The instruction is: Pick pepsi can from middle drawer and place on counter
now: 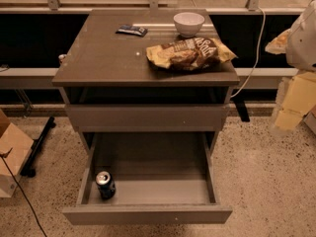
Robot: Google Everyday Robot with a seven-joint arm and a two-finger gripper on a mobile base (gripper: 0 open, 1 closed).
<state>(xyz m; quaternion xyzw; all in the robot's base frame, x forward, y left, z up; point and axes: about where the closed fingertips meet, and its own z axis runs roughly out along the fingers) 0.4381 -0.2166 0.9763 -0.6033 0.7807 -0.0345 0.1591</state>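
Observation:
The pepsi can (105,184) is a small dark navy can with a silver top. It stands upright in the front left corner of the middle drawer (163,181), which is pulled wide open. The counter (98,56) is the cabinet's flat grey-brown top, above the drawers. My gripper (290,113) is at the far right edge of the view, pale and yellowish. It hangs beside the cabinet at about counter height, well apart from the can and holding nothing that I can see.
On the counter lie a yellow-brown chip bag (189,53), a white bowl (188,23) and a flat dark wrapped bar (132,30). A shut drawer front (148,116) sits above the open drawer. A cardboard box (12,149) stands on the floor at left. A white cable (255,53) hangs at right.

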